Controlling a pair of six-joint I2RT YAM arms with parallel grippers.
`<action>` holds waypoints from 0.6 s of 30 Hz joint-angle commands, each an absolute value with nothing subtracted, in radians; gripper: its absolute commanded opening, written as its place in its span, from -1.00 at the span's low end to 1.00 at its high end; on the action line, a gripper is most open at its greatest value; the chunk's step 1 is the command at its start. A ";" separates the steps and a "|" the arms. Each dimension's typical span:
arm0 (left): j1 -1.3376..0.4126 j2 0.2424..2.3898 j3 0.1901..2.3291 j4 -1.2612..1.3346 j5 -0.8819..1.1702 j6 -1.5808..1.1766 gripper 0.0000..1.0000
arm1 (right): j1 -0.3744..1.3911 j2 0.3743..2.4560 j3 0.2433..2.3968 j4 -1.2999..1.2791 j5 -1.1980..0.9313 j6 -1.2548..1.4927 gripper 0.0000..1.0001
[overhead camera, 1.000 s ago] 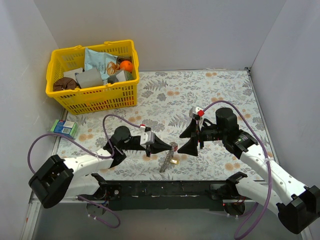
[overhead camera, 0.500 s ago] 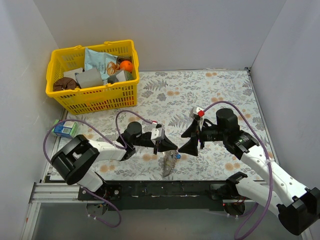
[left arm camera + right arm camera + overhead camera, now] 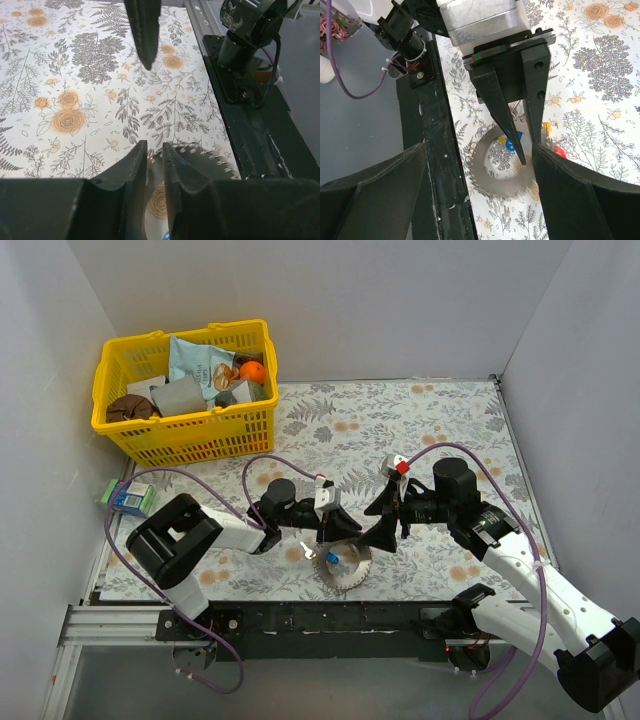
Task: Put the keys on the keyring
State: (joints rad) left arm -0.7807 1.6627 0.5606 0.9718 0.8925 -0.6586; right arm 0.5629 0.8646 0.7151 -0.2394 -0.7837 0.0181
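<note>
The keyring (image 3: pixel 352 575) is a silver toothed ring that is low over the flowered cloth near the front edge. My left gripper (image 3: pixel 350 530) has let go of its rim. In the left wrist view the ring (image 3: pixel 215 159) is loose beyond my left gripper's (image 3: pixel 155 147) parted jaws. A blue key (image 3: pixel 332 558) shows inside the ring. In the right wrist view the keyring (image 3: pixel 495 182) is loose below the left fingers (image 3: pixel 506 117), with a blue key (image 3: pixel 514 141), a yellow key (image 3: pixel 547 127) and a red key (image 3: pixel 559 151) by it. My right gripper (image 3: pixel 372 523) is wide open and empty, just right of the ring.
A yellow basket (image 3: pixel 180 432) of oddments stands at the back left. A small green and blue box (image 3: pixel 128 497) lies at the left edge. The black base rail (image 3: pixel 330 616) runs right below the ring. White walls close in the sides.
My left gripper has moved right with the keyring. The ring has swung from edge-on to face up, showing the blue key. My right arm has hardly moved.
</note>
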 commanded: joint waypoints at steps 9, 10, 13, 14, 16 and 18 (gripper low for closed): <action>-0.776 1.602 0.640 0.847 0.753 -0.623 0.97 | 0.558 0.864 0.739 -0.239 -0.773 0.003 0.86; -0.776 1.591 0.649 0.822 0.750 -0.611 0.96 | 0.558 0.864 0.741 -0.241 -0.772 0.003 0.86; -0.775 1.542 0.683 0.723 0.703 -0.578 0.96 | 0.557 0.865 0.747 -0.239 -0.773 0.003 0.86; -0.773 1.528 0.705 0.668 0.683 -0.571 0.96 | 0.558 0.864 0.749 -0.239 -0.775 0.003 0.86; -0.772 1.494 0.725 0.625 0.640 -0.560 0.96 | 0.558 0.865 0.756 -0.239 -0.782 0.002 0.86; -0.773 1.467 0.758 0.559 0.611 -0.555 0.96 | 0.558 0.868 0.764 -0.235 -0.788 0.003 0.86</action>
State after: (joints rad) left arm -0.7799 1.5635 0.6884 0.7052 0.7055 -0.5972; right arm 0.5625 0.8665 0.7158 -0.2409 -0.7757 0.0181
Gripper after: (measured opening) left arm 0.981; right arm 0.931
